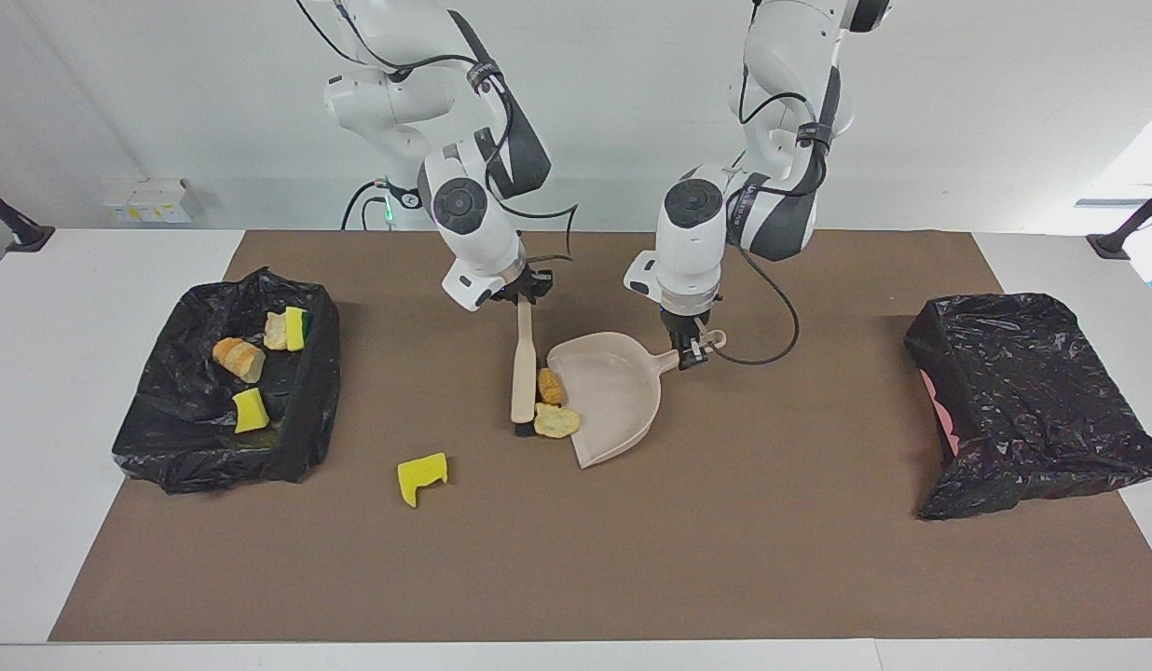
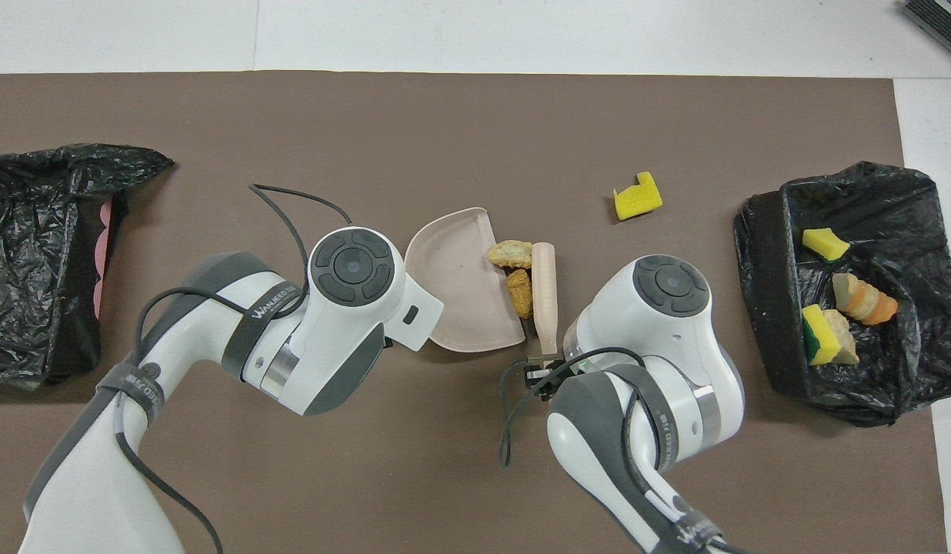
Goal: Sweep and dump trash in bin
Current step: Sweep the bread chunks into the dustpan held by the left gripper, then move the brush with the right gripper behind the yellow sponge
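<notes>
The worktop [image 1: 35, 391] was white, with a big brown mat [image 1: 632, 559] spread over most of it. A plain white wall [image 1: 958, 93] stood by the robots.

The right claw [image 1: 525, 291] was closed tight on the handle of the brush [image 1: 522, 368]. The brush stood with its black bristles down on the mat. The left claw [image 1: 692, 354] was closed tight on the handle of the dustpan [image 1: 613, 391]. The dustpan lay on the mat with its open edge just beside the brush.

Two tan-brown lumps [image 1: 551, 403] sat between the brush and the dustpan, right at the mouth of the pan. They touched each other. One yellow sponge chunk [image 1: 422, 477] lay alone on the mat, farther from the robots than the brush and toward the right arm's end.

A bin lined with a black bag [image 1: 166, 438] sat at the right arm's end of the worktop. Four scraps [image 1: 250, 359] were in it, two yellow and two tan-brown. Another black bag [image 1: 1033, 401] lay at the left arm's end, with a bit of pink showing at its edge.
</notes>
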{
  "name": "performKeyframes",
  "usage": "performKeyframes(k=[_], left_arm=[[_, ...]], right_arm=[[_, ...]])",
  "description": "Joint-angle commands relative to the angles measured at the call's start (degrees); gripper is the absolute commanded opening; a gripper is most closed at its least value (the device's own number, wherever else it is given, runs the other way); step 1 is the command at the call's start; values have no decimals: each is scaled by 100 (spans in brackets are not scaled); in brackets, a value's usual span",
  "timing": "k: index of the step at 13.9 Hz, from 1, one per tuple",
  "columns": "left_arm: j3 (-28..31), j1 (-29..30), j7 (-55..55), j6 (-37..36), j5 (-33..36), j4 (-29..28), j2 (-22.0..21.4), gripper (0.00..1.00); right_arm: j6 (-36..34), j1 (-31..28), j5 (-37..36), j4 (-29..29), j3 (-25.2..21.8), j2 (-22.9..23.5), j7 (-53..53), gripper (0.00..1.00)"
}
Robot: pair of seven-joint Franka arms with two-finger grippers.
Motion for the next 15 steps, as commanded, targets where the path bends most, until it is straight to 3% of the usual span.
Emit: performKeyframes(k=[1,6,11,15], left_arm=[[29,-249,76,416,41,-244,-7,0],[55,-346,50,627,41,-270,28,0],[64,-223,-142,655,23,-200,81,0],[64,-214,-487,584,23,-191,81,0]], right_arm=[[-190,460,87,80,40,-97,-265,0],[-1429,444,8,1029,-3,-106,-186,0],[-1325,-161,-860,1205,-30,113,-212,0],[-1325,-926,-1897,1749,-12,526,-370,0]])
